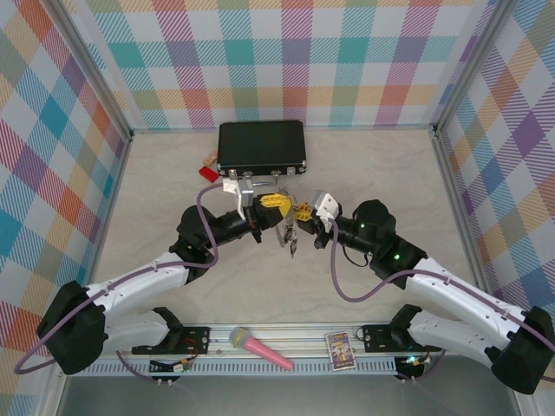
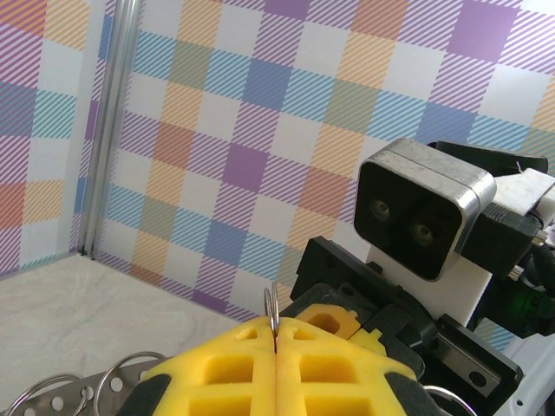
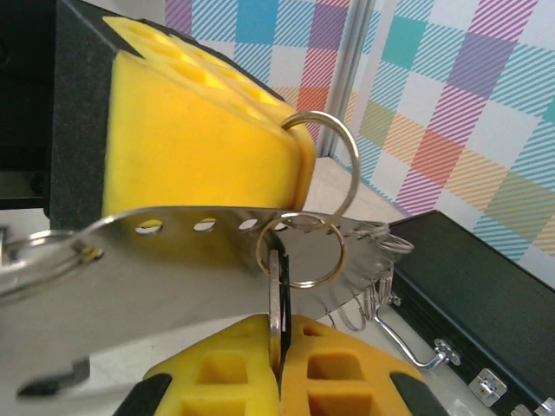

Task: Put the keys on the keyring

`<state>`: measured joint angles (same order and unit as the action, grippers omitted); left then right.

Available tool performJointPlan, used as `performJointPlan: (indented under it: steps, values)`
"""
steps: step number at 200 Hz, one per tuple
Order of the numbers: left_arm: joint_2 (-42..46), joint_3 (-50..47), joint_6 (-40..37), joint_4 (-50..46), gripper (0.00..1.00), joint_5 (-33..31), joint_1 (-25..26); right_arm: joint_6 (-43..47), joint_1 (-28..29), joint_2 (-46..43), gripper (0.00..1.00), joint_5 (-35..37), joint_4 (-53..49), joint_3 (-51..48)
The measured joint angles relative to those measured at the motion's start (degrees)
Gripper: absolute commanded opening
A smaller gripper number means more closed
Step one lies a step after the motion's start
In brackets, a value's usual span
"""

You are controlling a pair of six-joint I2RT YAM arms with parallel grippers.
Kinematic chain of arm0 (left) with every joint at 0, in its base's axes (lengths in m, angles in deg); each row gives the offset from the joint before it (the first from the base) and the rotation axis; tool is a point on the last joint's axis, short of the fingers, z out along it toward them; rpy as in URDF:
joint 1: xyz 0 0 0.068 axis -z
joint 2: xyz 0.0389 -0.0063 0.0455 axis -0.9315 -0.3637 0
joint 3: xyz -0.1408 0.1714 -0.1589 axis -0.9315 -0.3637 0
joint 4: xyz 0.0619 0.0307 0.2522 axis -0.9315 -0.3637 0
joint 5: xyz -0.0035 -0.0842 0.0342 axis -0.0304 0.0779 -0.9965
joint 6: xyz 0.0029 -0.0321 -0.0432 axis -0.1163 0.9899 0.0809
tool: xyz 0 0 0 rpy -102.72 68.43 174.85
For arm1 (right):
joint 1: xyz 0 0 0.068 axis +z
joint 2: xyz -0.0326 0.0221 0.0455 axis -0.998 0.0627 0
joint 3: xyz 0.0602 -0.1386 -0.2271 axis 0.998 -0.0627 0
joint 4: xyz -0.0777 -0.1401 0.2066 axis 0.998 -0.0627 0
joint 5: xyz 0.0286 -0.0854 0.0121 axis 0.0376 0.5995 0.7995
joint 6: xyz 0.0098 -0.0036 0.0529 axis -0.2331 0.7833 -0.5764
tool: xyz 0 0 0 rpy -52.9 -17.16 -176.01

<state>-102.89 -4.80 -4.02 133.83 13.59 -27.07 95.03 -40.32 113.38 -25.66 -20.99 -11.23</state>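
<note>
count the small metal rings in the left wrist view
4: one ring stands edge-on, pinched between the left fingers; two more sit side by side on the perforated strip at bottom left; one more shows partly at bottom right. Others may be hidden behind the fingers.

White arm links point(image 1: 139, 282), black joints point(image 1: 204, 234), purple cables point(image 1: 334, 277), yellow cut-out gripper fingers point(image 2: 225, 373).
</note>
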Motion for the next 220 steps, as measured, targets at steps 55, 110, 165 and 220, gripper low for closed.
performJointPlan:
  steps: [55,110,165,220]
  values:
    - [-0.61,0.0,-0.02,0.37,0.0,0.09,0.0,-0.37,0.07,0.55,0.29,-0.39,-2.34,0.48]
    - [-0.61,0.0,-0.02,1.14,0.0,-0.04,0.0,-3.32,-1.11,-5.27,0.32,0.42,-2.36,-1.62]
    - [-0.61,0.0,-0.02,1.25,0.0,-0.24,0.0,-9.31,-6.56,-7.48,0.31,-3.69,-2.21,-1.53]
    - [-0.59,0.0,-0.04,1.25,0.0,-0.24,0.0,-19.19,-12.9,-3.85,0.31,-11.89,2.12,1.2]
